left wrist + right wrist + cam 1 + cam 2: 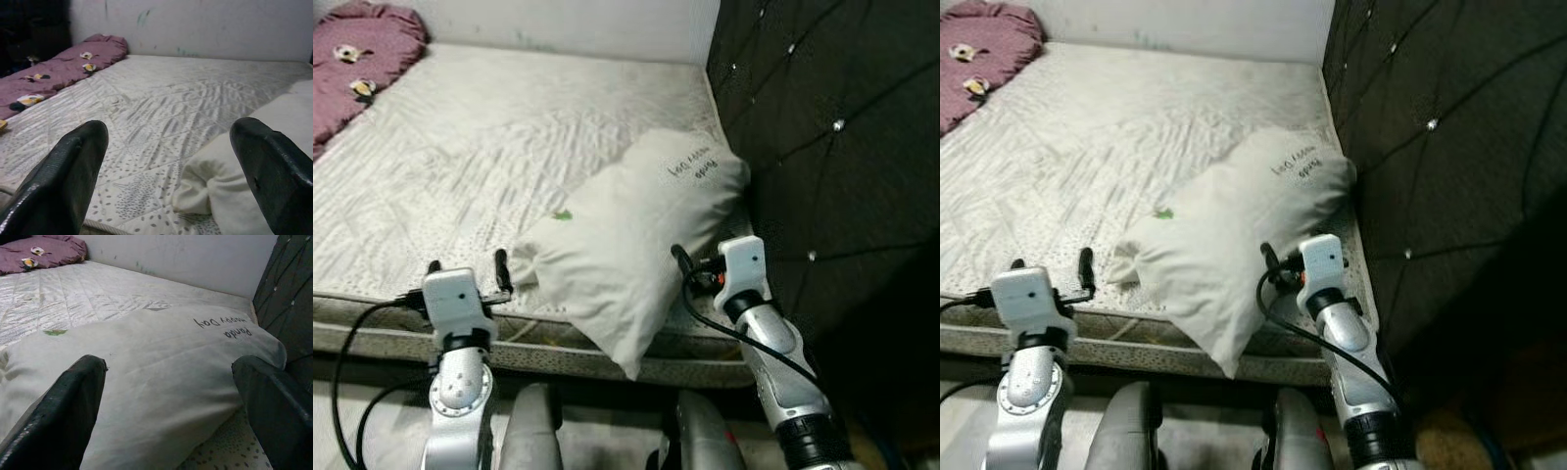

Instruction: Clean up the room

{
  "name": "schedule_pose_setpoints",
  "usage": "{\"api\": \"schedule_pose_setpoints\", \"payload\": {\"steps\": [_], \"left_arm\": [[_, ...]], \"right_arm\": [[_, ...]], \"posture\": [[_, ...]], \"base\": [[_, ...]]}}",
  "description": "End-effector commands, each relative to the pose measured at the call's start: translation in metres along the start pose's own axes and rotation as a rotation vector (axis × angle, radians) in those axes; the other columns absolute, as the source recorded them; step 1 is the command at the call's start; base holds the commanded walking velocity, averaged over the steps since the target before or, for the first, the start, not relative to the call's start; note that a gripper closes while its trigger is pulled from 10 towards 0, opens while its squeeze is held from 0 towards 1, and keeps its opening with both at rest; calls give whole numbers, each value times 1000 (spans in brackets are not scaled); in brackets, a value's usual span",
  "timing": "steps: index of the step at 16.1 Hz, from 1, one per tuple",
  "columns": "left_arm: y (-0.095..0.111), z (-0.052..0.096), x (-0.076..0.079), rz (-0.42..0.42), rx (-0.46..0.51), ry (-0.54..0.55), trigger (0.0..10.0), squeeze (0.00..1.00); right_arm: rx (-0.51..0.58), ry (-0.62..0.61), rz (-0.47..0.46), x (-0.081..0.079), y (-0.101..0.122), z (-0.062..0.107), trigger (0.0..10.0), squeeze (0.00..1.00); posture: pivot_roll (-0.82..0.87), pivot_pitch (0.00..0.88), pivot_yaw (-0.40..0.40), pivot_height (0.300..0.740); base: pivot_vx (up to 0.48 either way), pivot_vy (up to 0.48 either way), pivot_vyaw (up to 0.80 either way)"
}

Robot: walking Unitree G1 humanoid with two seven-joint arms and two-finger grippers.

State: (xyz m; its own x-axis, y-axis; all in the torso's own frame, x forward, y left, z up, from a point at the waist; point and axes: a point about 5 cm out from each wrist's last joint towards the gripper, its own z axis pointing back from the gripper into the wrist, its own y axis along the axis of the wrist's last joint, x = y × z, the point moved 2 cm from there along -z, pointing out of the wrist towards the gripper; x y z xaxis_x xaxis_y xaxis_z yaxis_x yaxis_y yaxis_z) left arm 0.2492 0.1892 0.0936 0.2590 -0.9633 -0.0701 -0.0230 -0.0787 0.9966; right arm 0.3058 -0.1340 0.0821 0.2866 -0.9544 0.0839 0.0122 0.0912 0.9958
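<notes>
A white pillow [626,235] with dark handwriting lies skewed on the bare quilted mattress [480,147]. It rests against the dark headboard, and one corner hangs over the front edge. My right gripper [168,363] is open just in front of the pillow [161,367], whose near side spans the gap between the fingers. My left gripper [467,262] is open at the mattress's front edge, left of the pillow's knotted corner [200,191]. Nothing is held between its fingers [73,171]. A crumpled purple blanket [357,59] with flower patches lies at the far left of the bed.
A black tufted headboard [842,147] rises along the right side of the bed. A pale wall [558,20] closes the far side. The mattress edge [401,338] runs across just ahead of my arms, with floor below it.
</notes>
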Motion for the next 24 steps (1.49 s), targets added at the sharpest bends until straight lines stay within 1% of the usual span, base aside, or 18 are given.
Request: {"api": "schedule_pose_setpoints", "payload": {"steps": [1, 4, 6, 8, 10, 11, 12, 14, 18, 20, 24], "left_arm": [[4, -2, 3, 6, 16, -12, 10000, 0], [5, -1, 5, 14, 16, -21, 10000, 0], [5, 1, 4, 13, 16, -16, 10000, 0], [6, 4, 1, 12, 9, -8, 10000, 0], [8, 9, -6, 3, -8, 16, 10000, 0], [10, 9, -7, 6, -7, 21, 10000, 0], [12, 10, -10, 12, -4, 30, 10000, 0], [13, 10, -10, 15, -8, 34, 10000, 0], [18, 8, -9, 35, -6, 40, 10000, 0], [22, 6, -6, 47, 2, 21, 10000, 0], [22, 8, -8, 50, 7, 19, 10000, 0]], "right_arm": [[5, 0, 7, 2, 2, 0, 10000, 0], [3, -1, 17, 3, 3, 0, 10000, 0], [2, -1, 17, 3, 4, 1, 10000, 0], [2, 1, 17, 2, 4, 5, 10000, 0], [-15, -25, -14, 6, 5, 6, 10000, 0], [-13, -26, -18, 7, 6, 6, 10000, 0], [-17, -36, -46, 8, 8, 5, 10000, 0], [-23, -39, -69, 8, 9, 4, 10000, 0], [-15, -39, -71, 9, 14, 2, 10000, 0], [-20, -38, -68, 10, 15, 1, 10000, 0], [-25, -40, -64, 12, 16, 0, 10000, 0]], "posture": [[17, 0, -52, 593], [16, 0, -54, 593], [18, 0, -55, 593], [22, 0, -57, 593], [36, 0, -61, 593], [37, 0, -61, 593], [41, 0, -59, 579], [37, 0, -54, 559], [31, 0, -54, 525], [30, 0, -62, 525], [35, 0, -72, 525]], "base": [[255, 0, 0], [0, 0, 0], [242, 0, 0], [0, 0, 0], [0, 0, 0], [0, 0, 0], [0, 0, 0], [0, 0, 0], [0, 0, 0], [0, 0, 0], [0, 0, 0]]}}
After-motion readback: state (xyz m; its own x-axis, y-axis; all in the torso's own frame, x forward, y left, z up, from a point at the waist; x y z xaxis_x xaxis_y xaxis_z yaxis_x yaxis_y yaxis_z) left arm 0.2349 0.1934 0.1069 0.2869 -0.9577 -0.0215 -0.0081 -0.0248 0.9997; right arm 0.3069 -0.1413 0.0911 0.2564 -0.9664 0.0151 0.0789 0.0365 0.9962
